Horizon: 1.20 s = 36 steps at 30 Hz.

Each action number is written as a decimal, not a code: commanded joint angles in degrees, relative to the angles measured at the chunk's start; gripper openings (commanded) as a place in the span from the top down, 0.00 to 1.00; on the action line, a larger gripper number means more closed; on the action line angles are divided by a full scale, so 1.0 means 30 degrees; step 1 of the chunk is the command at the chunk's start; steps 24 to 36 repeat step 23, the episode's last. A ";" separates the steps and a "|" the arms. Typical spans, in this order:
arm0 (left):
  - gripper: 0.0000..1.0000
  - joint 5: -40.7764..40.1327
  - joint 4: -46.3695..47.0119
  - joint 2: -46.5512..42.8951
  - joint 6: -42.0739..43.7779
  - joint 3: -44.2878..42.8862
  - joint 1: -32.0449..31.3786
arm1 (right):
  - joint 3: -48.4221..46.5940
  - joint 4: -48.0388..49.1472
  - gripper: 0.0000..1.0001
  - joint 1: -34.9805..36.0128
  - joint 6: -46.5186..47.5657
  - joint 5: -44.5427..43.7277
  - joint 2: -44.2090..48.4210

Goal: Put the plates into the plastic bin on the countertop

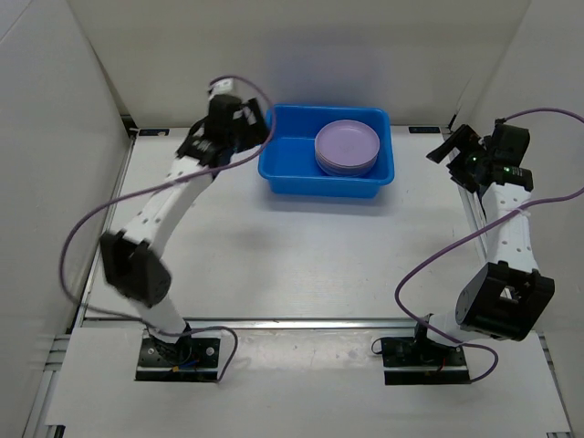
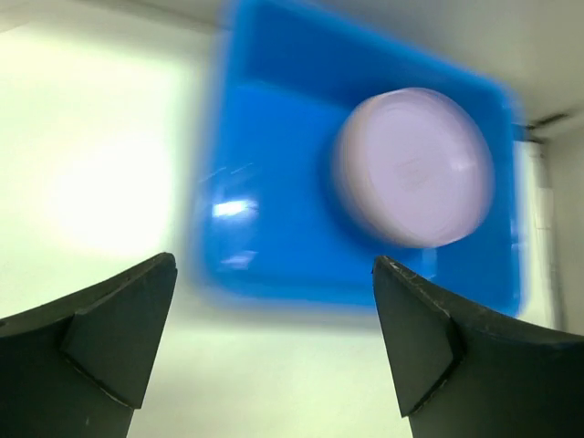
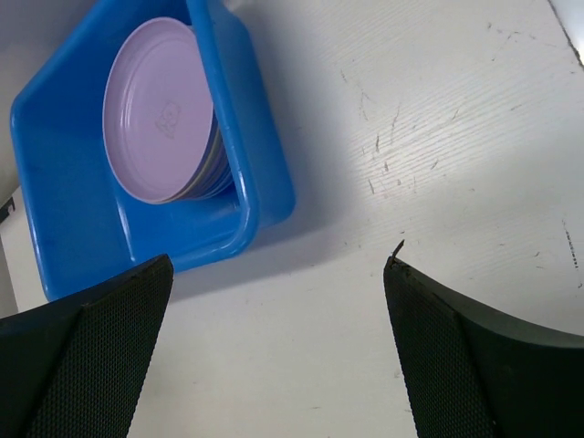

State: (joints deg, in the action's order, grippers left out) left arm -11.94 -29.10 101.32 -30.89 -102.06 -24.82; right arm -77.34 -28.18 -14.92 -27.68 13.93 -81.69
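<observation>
A stack of plates [image 1: 347, 146], lilac on top, lies in the right half of the bright blue plastic bin [image 1: 287, 169] at the back of the white countertop [image 1: 292, 255]. The stack and the bin also show in the left wrist view [image 2: 415, 169] [image 2: 265, 237], blurred, and in the right wrist view [image 3: 160, 109] [image 3: 246, 173]. My left gripper [image 1: 245, 123] is open and empty, just left of the bin. My right gripper [image 1: 453, 151] is open and empty, raised to the right of the bin. No plate lies on the countertop in view.
White walls close in the left, back and right. A metal rail [image 1: 301, 321] runs along the near edge of the countertop, and another along the right edge [image 1: 470, 214]. Purple cables loop off both arms.
</observation>
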 commanded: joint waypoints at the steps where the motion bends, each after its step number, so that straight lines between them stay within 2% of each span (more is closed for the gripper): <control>1: 0.01 -0.2813 -0.2252 -0.4991 -0.0421 0.5382 0.1472 | 0.0289 0.0251 0.01 -0.0184 -0.0379 -0.1042 0.0628; 2: 0.01 -0.2902 -0.2252 -0.6105 -0.0772 0.8152 0.1911 | 0.0930 0.0486 0.01 -0.0126 -0.0556 -0.0693 0.0629; 6: 0.01 -0.3487 -0.2483 -1.1959 -0.0891 1.2795 0.4050 | 0.2194 0.1367 0.01 -0.0213 -0.1376 0.0363 0.0511; 9: 0.01 -0.3518 -0.2487 -1.4659 -0.0658 1.4735 0.5399 | 0.2927 0.1660 0.01 -0.0213 -0.1671 0.0396 0.0511; 12: 0.01 -0.3518 -0.2836 -1.5955 -0.0542 1.5386 0.6279 | 0.3368 0.1546 0.01 -0.0184 -0.1730 -0.0012 0.0511; 20: 0.01 -0.3402 -0.4360 -1.5083 0.0103 1.4336 0.6867 | 0.3368 0.0724 0.01 -0.0155 -0.0911 -0.1509 0.0746; 36: 0.01 -0.3460 -0.4479 -1.4555 0.0044 1.3894 0.6896 | 0.3514 0.1130 0.01 -0.0067 -0.0267 -0.1511 0.1095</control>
